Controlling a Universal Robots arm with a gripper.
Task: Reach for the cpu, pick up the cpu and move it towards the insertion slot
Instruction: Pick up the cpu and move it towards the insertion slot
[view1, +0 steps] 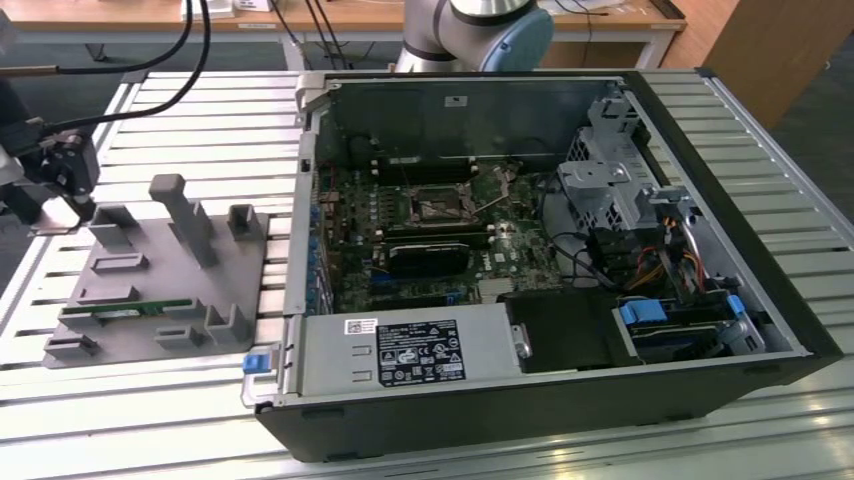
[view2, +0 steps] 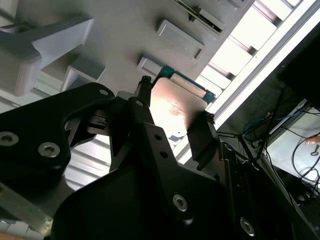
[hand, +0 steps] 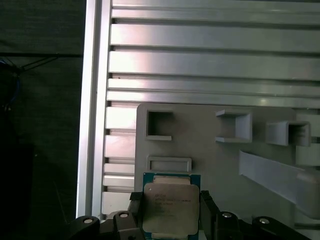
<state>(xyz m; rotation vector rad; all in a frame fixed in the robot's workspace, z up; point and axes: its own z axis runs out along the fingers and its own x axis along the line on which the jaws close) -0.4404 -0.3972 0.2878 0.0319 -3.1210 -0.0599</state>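
Straddling the small, flat, square cpu (view2: 175, 107) with its silvery-white brushed-metal top and thin green rim, the matte black end effector (view2: 176, 100) has its two slim, bolted fingers (view2: 142, 115) pressed against opposite edges of the chip, closed on it. In both wrist views the metal lid catches a soft glare, and its corners are slightly rounded. The chip sits over a corner of the pale grey moulded plastic block (view1: 147, 270), beside a shallow rectangular frame and two square hollow pockets. Whether it has cleared the block's surface cannot be told.

In the exterior view the end effector hangs at the worktop's edge on the exterior view's left, above the block's far corner. The worktop (view1: 174, 100) is ribbed aluminium, made of long parallel slats with dark grooves between them. The block carries upright posts and stubby walls, and a long thin green memory stick (view1: 127, 312) lies in it near its front edge.

Well apart, across the middle of the worktop, lies the open black steel computer case (view1: 534, 400). The insertion slot (view1: 438, 205), a square socket with a dark centre and a silvery metal frame, sits on the green circuit board inside, with a thin wire lever beside it.
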